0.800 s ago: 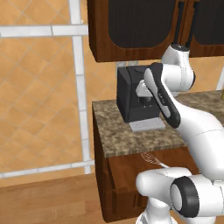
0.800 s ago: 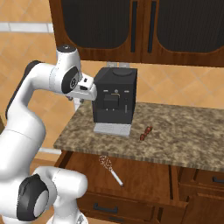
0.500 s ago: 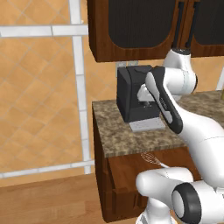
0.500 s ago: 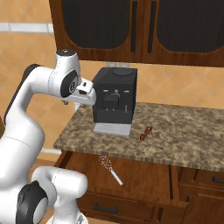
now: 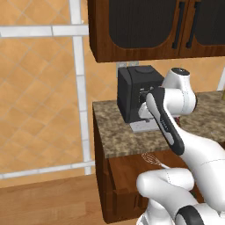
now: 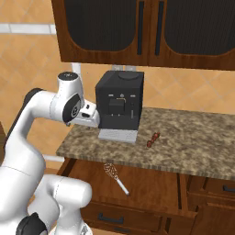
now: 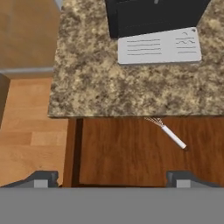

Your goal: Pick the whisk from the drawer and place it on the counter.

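Observation:
The whisk [image 6: 115, 178] lies flat on the bottom of the open drawer [image 6: 156, 188], coppery head toward the counter and pale handle pointing outward. It also shows as the whisk [image 7: 169, 133] just below the counter's front edge, and as the whisk [image 5: 152, 159] beside my arm. My gripper [image 7: 110, 180] is open and holds nothing. It hangs high above the drawer [image 7: 122, 153], well clear of the whisk, up and to its left. The speckled counter [image 6: 188, 137] spans the cabinets, and the counter [image 7: 87, 83] lies ahead of the hand.
A black coffee machine [image 6: 119, 103] with a grey tray [image 6: 118, 134] stands on the counter's left part, close to my hand. A small reddish-brown item [image 6: 153, 139] lies beside it. Narrower drawers [image 6: 215, 187] are at right, dark upper cabinets [image 6: 137, 32] overhead, wood floor [image 7: 26, 135] left of the cabinet.
My arm has lowered, bringing the hand down in front of the coffee machine's left side. The whisk and drawer have not moved.

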Tool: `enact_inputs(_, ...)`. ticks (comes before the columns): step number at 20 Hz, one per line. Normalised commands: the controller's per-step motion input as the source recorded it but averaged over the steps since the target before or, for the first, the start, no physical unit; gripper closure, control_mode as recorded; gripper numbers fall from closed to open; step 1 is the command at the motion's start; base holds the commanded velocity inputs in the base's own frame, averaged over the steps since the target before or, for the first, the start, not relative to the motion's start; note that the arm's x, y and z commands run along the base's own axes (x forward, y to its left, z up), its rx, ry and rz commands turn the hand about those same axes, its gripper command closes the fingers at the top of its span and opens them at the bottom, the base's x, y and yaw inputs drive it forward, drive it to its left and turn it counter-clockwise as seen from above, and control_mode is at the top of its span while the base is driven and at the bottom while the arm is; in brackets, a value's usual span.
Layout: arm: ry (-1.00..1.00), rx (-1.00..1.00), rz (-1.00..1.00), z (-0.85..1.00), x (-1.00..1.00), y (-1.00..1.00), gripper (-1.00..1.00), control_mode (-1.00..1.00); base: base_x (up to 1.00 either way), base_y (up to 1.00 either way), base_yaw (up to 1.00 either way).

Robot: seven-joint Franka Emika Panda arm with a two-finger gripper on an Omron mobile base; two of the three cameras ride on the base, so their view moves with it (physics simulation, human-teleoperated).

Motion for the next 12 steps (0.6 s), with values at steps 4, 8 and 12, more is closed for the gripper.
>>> enact_inputs(4,0.00,0.00,0.00,0.00,0.00,0.00,-1.00,1.00,-0.42,-0.05,0.00)
enact_inputs(8,0.00,0.00,0.00,0.00,0.00,0.00,-1.00,1.00,-0.68,-0.38,0.00)
enact_inputs(12,0.00,0.00,0.00,0.00,0.00,0.00,-1.00,1.00,-0.71,-0.42,0.00)
